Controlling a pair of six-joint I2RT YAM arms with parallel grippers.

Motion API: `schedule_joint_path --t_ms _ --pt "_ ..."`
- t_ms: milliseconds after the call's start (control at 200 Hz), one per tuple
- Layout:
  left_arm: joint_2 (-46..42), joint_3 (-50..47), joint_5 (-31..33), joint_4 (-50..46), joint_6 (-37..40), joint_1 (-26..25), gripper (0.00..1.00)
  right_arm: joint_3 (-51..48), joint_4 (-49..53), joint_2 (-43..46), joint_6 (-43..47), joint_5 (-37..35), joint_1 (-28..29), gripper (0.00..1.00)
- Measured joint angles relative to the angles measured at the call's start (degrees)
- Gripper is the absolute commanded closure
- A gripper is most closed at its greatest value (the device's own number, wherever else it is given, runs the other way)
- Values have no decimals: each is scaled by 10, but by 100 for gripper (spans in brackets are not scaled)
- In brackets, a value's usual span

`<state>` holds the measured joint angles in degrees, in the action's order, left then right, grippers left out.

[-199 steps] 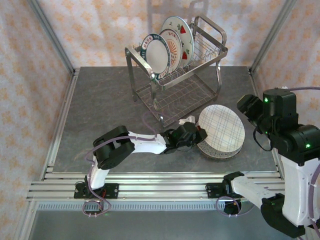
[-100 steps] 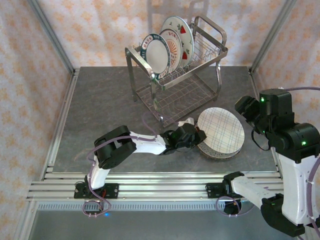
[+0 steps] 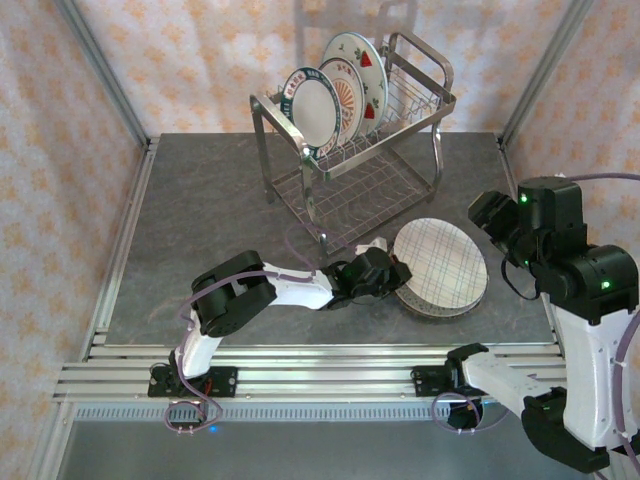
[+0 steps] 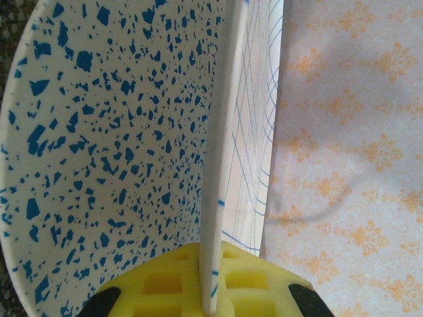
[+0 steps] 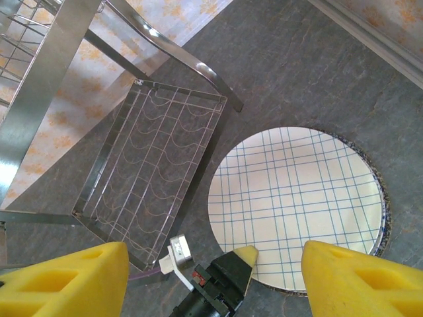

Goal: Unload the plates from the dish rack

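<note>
The plaid-lined plate (image 3: 442,262) lies nearly flat on a stack right of the dish rack (image 3: 400,110). My left gripper (image 3: 398,272) is shut on its near-left rim. In the left wrist view that rim (image 4: 218,165) runs edge-on between the yellow pads (image 4: 158,284), with the blue-speckled plate (image 4: 99,145) just under it. Three small plates (image 3: 312,108) stand upright in the rack's top tier. My right gripper (image 5: 215,264) hangs open above the plaid-lined plate (image 5: 297,198), holding nothing.
The rack's lower tier (image 5: 152,178) holds no dishes, and its leg (image 5: 172,53) stands close to the stack. Patterned walls and metal posts (image 3: 545,70) enclose the grey table (image 3: 200,220). Bare table lies left of the rack.
The plaid-lined plate has sunk a little lower with my left gripper. The right arm has edged left and down a touch.
</note>
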<state>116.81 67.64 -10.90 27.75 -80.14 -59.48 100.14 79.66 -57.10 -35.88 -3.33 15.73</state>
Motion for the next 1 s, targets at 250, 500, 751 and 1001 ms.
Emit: schedule_joint_path --t_ms 250,500,751,1001 --pt "2 0 -7 0 -8 0 100 -5 -5 0 0 4 0 31" --pt "3 0 -10 0 -11 0 89 -7 -13 0 0 4 0 30" --pt "3 0 -12 0 -15 0 77 -11 -17 0 0 6 0 30" --pt "3 -7 -20 -10 -14 4 69 -16 -22 0 0 8 0 30"
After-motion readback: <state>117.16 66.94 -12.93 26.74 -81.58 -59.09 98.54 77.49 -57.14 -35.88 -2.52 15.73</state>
